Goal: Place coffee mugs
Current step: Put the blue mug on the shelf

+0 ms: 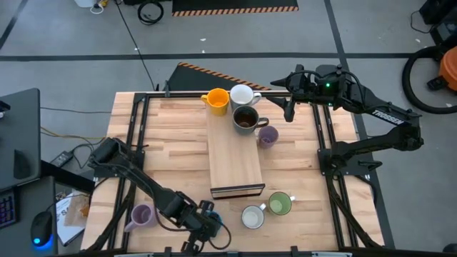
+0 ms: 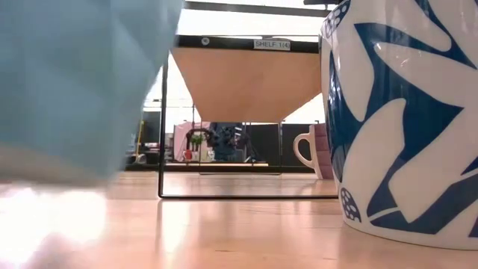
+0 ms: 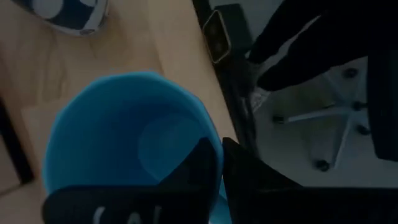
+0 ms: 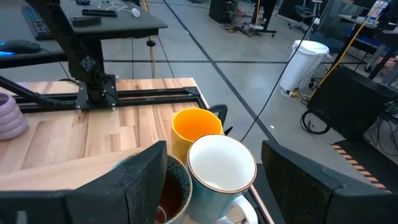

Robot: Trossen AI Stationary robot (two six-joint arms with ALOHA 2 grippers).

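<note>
Board [image 1: 234, 158]: centre of table [image 1: 171, 135], long axis running front to back.
Far end: three mugs [image 1: 233, 105] clustered on and beside it.
Right of board: one mug [image 1: 268, 135].
Front right: two mugs [image 1: 266, 210] side by side.
Front left: one mug [image 1: 141, 215].

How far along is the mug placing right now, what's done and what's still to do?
Done, apparently: the orange mug, a white mug and the dark grey mug cluster at the wooden board's far end. In hand: the left claw grips the blue mug by its rim. Left: two lavender mugs, the green mug and a patterned white mug. The right claw is open, empty.
</note>
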